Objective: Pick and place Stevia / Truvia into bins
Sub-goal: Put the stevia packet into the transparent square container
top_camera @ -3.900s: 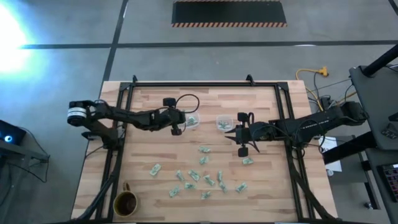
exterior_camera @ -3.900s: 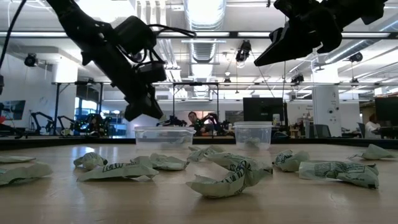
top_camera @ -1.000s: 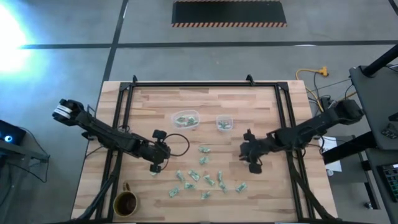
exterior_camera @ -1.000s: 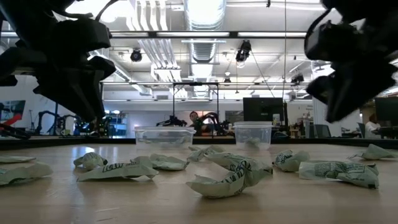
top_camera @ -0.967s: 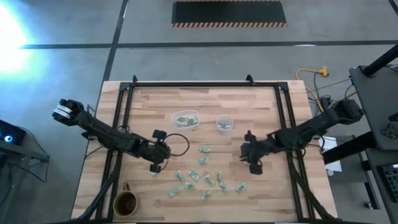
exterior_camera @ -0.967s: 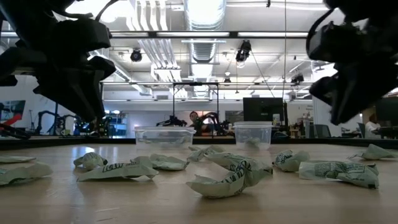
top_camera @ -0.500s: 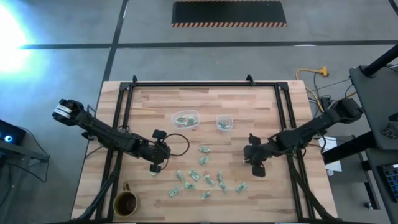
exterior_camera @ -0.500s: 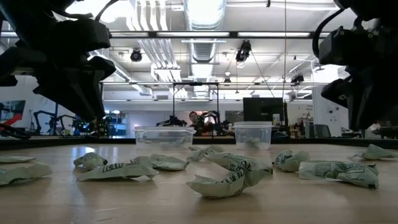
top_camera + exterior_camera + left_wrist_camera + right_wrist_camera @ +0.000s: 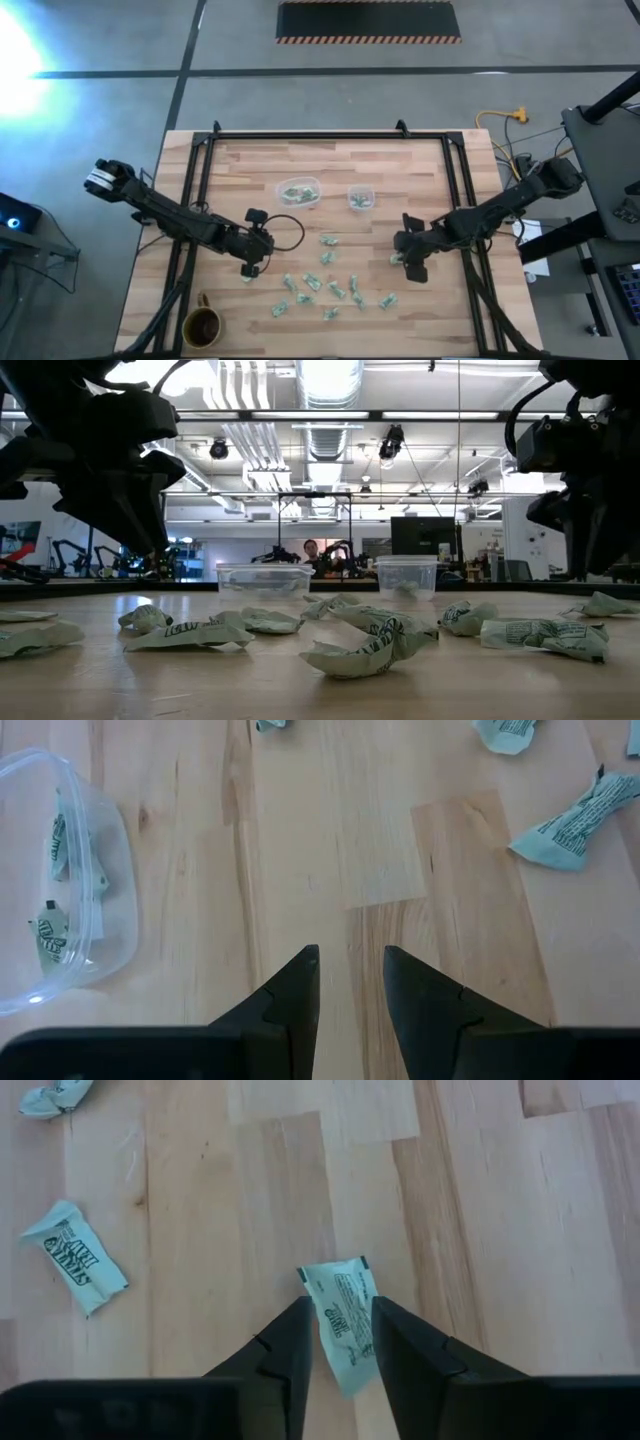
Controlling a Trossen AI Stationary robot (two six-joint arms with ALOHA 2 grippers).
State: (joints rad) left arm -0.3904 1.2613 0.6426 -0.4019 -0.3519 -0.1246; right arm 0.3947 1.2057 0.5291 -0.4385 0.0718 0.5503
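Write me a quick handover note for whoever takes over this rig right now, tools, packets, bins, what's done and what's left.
Right tool: open, fingers straddling a sweetener packet on the table's right side; not gripped yet.
Left tool: open and empty, low over bare wood beside the wider bin.
Done: several packets already lie in the wider bin, a few in the square bin.
Left: about a dozen loose packets scattered on the table's near half. A brown mug stands at the near left corner.

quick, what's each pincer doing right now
Left pincer: open, holding nothing, above bare wood.
Right pincer: open around a sweetener packet lying on the table, not clamped.
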